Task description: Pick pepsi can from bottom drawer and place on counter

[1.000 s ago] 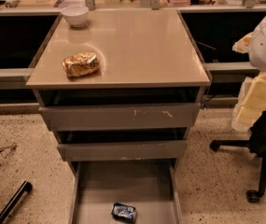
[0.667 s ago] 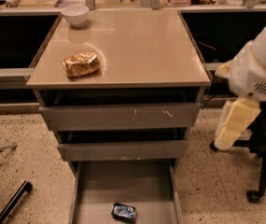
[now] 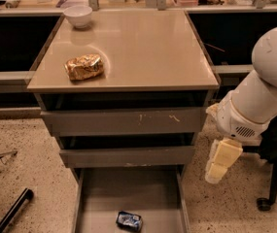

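The pepsi can lies on its side on the grey floor of the bottom drawer, near the drawer's front. The drawer is pulled fully out. The counter is the beige top of the cabinet above it. My gripper hangs from the white arm to the right of the cabinet, level with the middle drawer. It is above and to the right of the can, outside the drawer wall, and holds nothing that I can see.
A golden-brown snack bag and a white bowl sit on the counter's left side. The two upper drawers stand slightly out. A black chair base with a wheel is at the right, and a black bar lies at the lower left.
My arm has swung left and down, bringing the gripper from beside the counter's edge to beside the middle drawer. The can and the bag have not moved.
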Tool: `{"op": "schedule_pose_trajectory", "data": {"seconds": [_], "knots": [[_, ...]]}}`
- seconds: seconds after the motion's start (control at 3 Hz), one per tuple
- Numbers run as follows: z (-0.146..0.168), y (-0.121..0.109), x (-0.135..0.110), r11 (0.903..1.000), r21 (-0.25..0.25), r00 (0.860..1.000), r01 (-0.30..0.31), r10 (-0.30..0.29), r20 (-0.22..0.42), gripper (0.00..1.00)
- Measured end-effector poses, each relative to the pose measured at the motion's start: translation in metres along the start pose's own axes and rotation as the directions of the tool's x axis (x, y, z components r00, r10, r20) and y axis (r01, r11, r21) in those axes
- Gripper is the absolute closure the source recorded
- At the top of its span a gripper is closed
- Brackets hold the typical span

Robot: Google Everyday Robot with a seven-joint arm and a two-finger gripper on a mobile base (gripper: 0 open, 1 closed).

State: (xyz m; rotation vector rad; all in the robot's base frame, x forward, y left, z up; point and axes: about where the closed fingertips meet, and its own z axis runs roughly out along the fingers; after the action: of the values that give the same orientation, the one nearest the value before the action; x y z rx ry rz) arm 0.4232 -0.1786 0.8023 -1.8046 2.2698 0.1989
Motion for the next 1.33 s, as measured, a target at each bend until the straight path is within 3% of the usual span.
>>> {"op": "schedule_pose_trajectory", "data": {"seconds": [0.33, 0.67, 1.0, 1.33], "knots": [[0.024, -0.004, 0.004, 0.9994, 0.010, 0.999, -0.032, 0.031, 0.043, 0.00], [0.079, -0.007, 0.015, 0.9955, 0.016, 0.989, -0.094, 0.091, 0.115, 0.00], [0.132, -0.020, 0.009, 0.9944, 0.026, 0.978, -0.103, 0.096, 0.184, 0.00], [0.159, -0.021, 0.006, 0.9933, 0.000, 0.966, -0.115, 0.112, 0.232, 0.00]]}}
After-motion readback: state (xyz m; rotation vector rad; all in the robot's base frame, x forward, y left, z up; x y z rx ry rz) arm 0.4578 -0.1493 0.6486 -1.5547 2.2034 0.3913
